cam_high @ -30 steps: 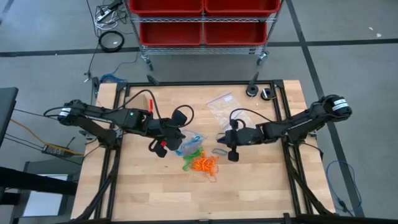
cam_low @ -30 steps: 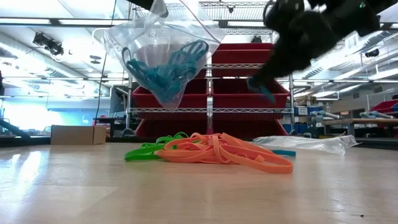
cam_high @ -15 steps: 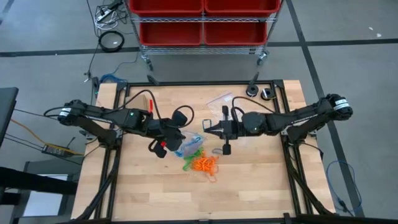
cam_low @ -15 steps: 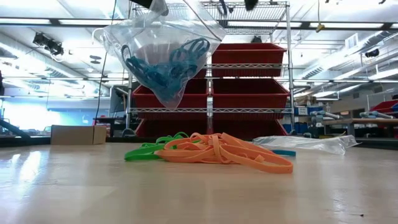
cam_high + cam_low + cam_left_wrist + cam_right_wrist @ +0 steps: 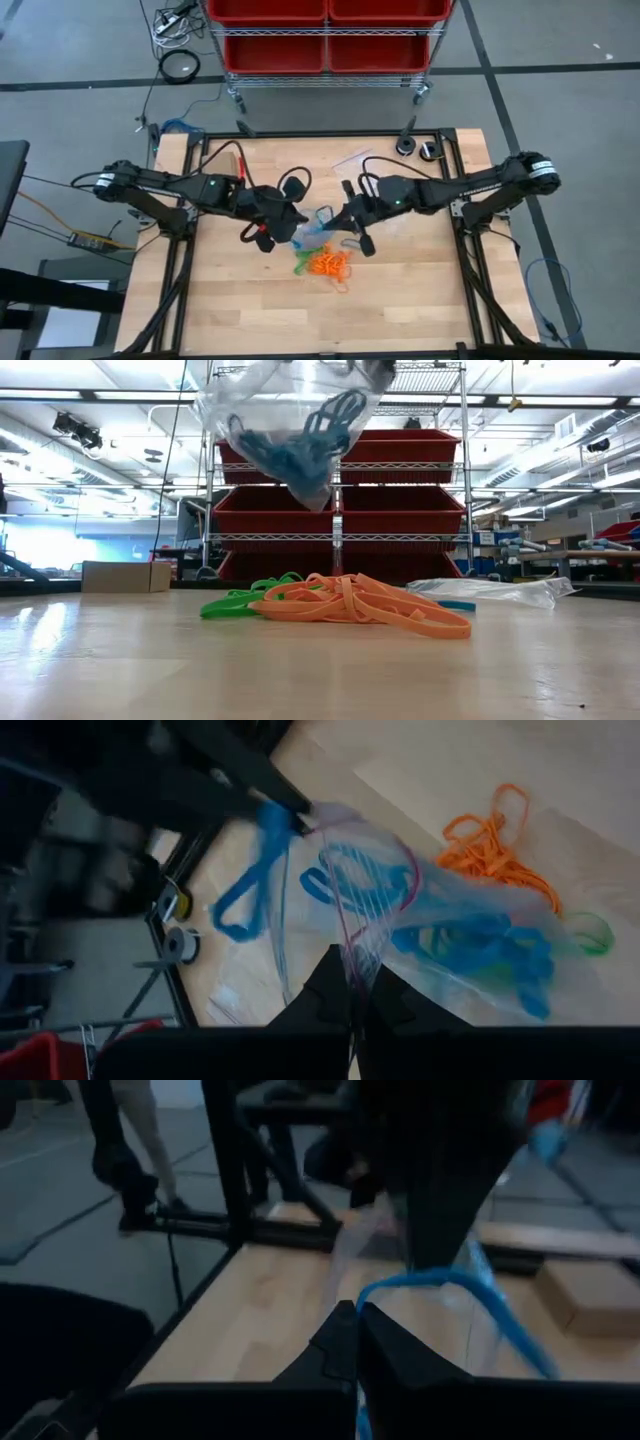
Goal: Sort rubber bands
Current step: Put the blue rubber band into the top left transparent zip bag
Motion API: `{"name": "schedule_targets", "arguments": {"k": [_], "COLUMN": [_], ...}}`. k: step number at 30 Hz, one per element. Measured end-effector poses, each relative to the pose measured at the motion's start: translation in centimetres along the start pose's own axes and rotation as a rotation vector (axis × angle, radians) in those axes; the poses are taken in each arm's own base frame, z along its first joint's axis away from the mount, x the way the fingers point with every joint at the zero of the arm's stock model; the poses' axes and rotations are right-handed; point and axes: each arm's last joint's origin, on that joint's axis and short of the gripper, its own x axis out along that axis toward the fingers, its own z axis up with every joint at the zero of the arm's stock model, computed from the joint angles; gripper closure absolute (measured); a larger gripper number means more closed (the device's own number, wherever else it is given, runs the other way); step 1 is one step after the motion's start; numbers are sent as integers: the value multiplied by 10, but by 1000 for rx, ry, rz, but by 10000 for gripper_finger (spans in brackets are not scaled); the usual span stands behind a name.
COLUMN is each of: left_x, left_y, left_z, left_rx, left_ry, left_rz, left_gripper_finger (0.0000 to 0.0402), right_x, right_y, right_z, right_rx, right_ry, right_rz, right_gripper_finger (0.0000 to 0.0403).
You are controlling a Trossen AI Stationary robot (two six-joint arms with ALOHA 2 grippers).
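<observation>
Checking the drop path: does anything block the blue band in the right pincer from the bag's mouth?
Nothing visible does. The right pincer, shut on a blue band, is at the open mouth of the clear bag, which the left pincer holds up.

From your left wrist camera: the left hand (image 5: 352, 1010) is pinched closed on the rim of a clear zip bag (image 5: 400, 920); the bag hangs open above the wooden counter (image 5: 560, 780); inside it you see a clump of blue rubber bands (image 5: 480, 948). A second dark hand (image 5: 285, 802) reaches in from the far side, its tip at the bag's mouth; a blue band (image 5: 250, 880) dangles from it, blurred. On the counter beyond lie orange bands (image 5: 490, 840) in a loose tangle; a green band (image 5: 592, 932) lies beside the bag's far end.
</observation>
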Motion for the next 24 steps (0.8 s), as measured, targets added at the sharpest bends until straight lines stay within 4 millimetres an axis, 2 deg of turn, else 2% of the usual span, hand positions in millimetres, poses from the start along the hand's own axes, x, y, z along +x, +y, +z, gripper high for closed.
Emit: {"name": "schedule_targets", "arguments": {"k": [5,9,17,24], "left_x": [10,19,27,27], "left_y": [-2,-6,-4,0], "left_z": [1,-2,1,5], "left_rx": [18,36,94,98], "left_ry": [15,74,80,45], "left_rz": [-18,-25,25,55], "left_gripper_finger": [400,400,400,400], "right_x": [21,27,21,19], "right_y": [-3,-4,1,5], "right_z": [-3,1,0,1], "right_rx": [7,-3,-17,-43], "right_ry": [98,197,440,453], "right_rz": [35,36,-13,-6], "right_gripper_finger": [403,403,403,402]}}
